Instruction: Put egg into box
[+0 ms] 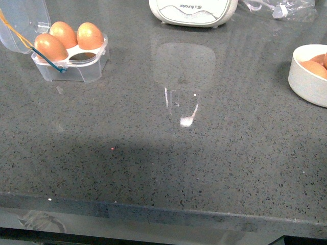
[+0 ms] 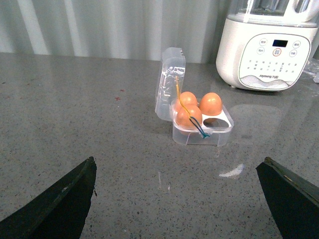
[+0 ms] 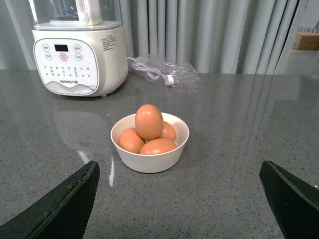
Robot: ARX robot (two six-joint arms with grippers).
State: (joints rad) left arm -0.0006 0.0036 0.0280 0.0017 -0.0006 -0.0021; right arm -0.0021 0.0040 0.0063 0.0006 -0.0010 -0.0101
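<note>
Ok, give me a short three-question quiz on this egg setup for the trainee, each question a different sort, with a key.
1. True or false: every cup of the box is filled.
2. Where do the spare eggs lie? A) in the white bowl B) on a plate C) in a basket
3. How many eggs sit in the box?
Key: 1 false, one cup is empty. 2 A. 3 three.
</note>
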